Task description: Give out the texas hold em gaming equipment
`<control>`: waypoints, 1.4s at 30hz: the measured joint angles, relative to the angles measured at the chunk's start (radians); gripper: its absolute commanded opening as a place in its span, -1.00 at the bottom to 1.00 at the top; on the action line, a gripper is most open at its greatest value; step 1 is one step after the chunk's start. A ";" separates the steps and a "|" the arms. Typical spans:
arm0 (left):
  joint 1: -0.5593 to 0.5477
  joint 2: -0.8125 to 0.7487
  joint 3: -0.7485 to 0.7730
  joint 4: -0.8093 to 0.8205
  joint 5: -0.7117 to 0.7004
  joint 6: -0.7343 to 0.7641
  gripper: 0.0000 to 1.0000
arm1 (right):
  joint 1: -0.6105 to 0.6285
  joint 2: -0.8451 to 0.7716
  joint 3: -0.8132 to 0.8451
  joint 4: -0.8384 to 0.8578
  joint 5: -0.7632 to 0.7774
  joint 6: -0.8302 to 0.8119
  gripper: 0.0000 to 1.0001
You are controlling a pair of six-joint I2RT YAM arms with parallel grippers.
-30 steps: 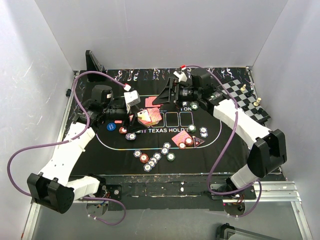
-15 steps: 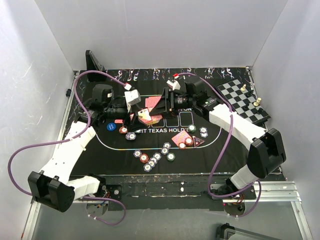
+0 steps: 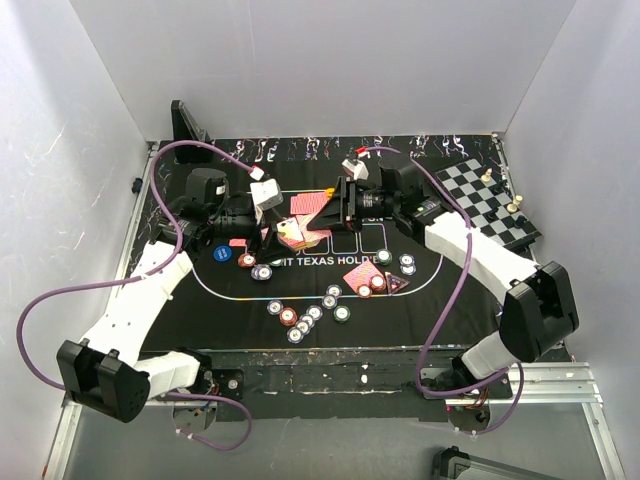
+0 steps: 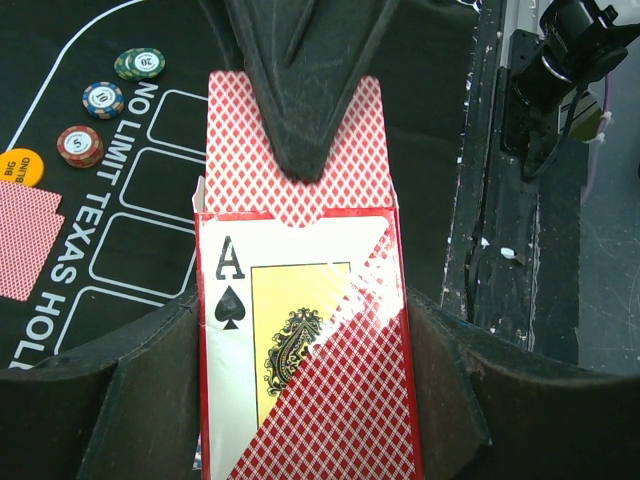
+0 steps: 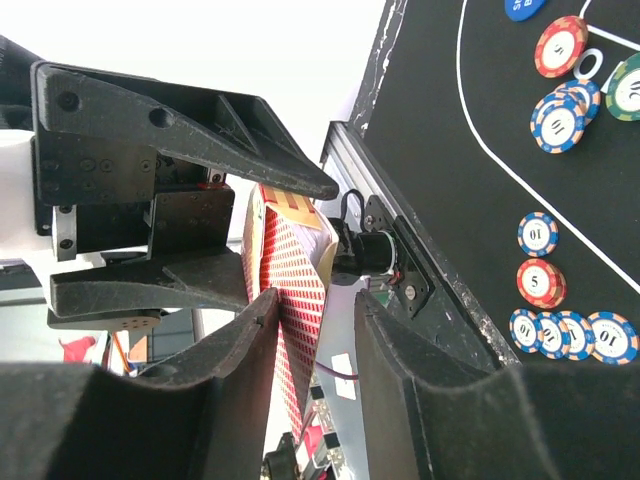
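Note:
My left gripper [image 4: 305, 420] is shut on a card box [image 4: 305, 350] printed with an ace of spades, held above the mat's left half [image 3: 290, 236]. A red-backed playing card [image 4: 300, 150] sticks out of the box's open end. My right gripper [image 5: 315, 300] straddles that card [image 5: 295, 290]. One finger lies against the card and the other stands a small gap away, so the gripper is open. Poker chips lie in groups on the mat [image 3: 300, 318] [image 3: 372, 283] [image 3: 258, 270]. A yellow button [image 4: 20, 167] sits near loose cards [image 3: 305, 203].
The black printed mat [image 3: 440, 300] covers the table. A chessboard [image 3: 485, 195] with pieces lies at the back right. A black stand [image 3: 187, 122] rises at the back left corner. White walls enclose three sides.
My right gripper has stayed close to the box in my left gripper, and its jaws have narrowed around the protruding card. The left gripper has kept still.

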 measured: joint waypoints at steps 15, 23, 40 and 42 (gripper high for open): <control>0.000 -0.006 0.000 0.002 0.002 -0.011 -1.00 | -0.087 -0.063 -0.026 -0.032 -0.002 -0.012 -0.50; 0.000 -0.006 0.000 0.002 0.002 -0.014 -1.00 | -0.152 -0.101 -0.027 -0.069 -0.008 -0.019 -0.93; 0.000 -0.008 0.000 0.008 0.005 -0.015 -1.00 | -0.311 -0.075 -0.044 -0.159 -0.026 -0.139 -0.95; 0.000 -0.010 0.000 0.008 0.006 -0.016 -1.00 | -0.305 -0.022 -0.065 -0.154 -0.008 -0.164 -0.97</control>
